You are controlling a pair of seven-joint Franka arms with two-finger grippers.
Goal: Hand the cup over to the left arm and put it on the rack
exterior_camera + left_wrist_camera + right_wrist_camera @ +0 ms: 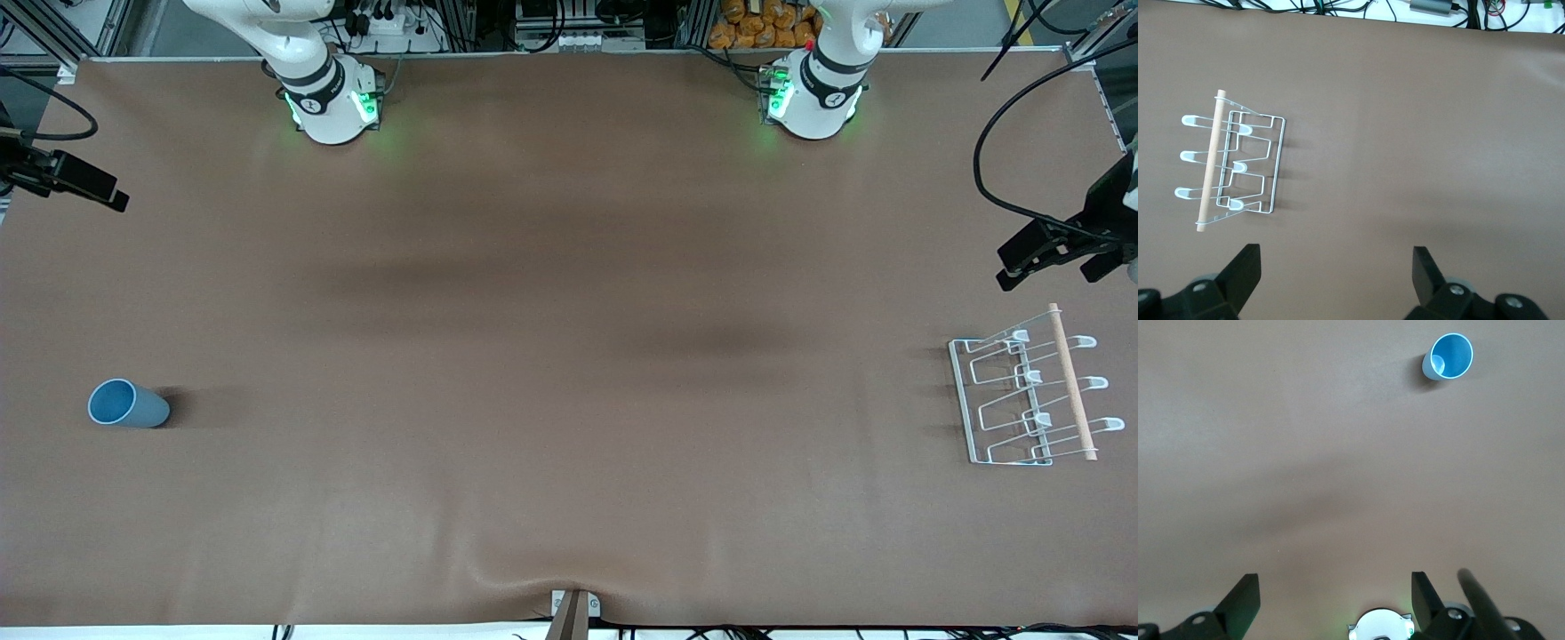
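The light-blue cup (127,404) is on the brown table near the right arm's end, its open mouth showing; it also shows in the right wrist view (1450,357). The white wire rack (1022,400) with its wooden rod (1071,382) lies near the left arm's end and shows in the left wrist view (1238,163). My left gripper (1335,267) is open and empty, high over bare table beside the rack. My right gripper (1335,593) is open and empty, high over the table near its own base, well apart from the cup. Both grippers show in the front view.
My black grippers reach in over both ends of the table (62,178) (1067,240). The two arm bases (333,102) (813,98) stand at the table's edge farthest from the front camera. A small clamp (573,609) sits at the nearest edge.
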